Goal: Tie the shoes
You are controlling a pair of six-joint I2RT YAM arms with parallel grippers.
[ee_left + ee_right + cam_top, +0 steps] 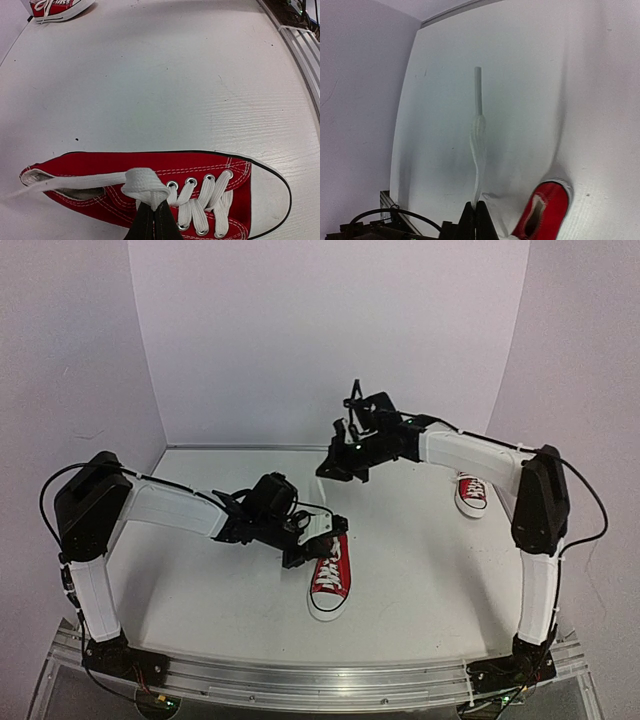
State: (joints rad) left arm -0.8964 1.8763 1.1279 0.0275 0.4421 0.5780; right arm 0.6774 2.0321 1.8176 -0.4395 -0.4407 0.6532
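Note:
A red shoe (330, 575) with white laces lies on the white table, toe toward the near edge. My left gripper (312, 536) is at its tongue; in the left wrist view the gripper (153, 212) is shut on a folded loop of white lace (144, 184) above the eyelets of the shoe (210, 170). My right gripper (342, 462) is raised over the table's middle; in its wrist view it (479, 212) is shut on a blurred strand of lace (479, 140) with a free tip. The red shoe's heel opening (542, 212) shows below it. The other shoe (472, 492) lies at the right.
The other shoe also shows at the top left of the left wrist view (55, 7). White walls enclose the table at the back and both sides. A metal rail (330, 680) runs along the near edge, where the arm bases stand.

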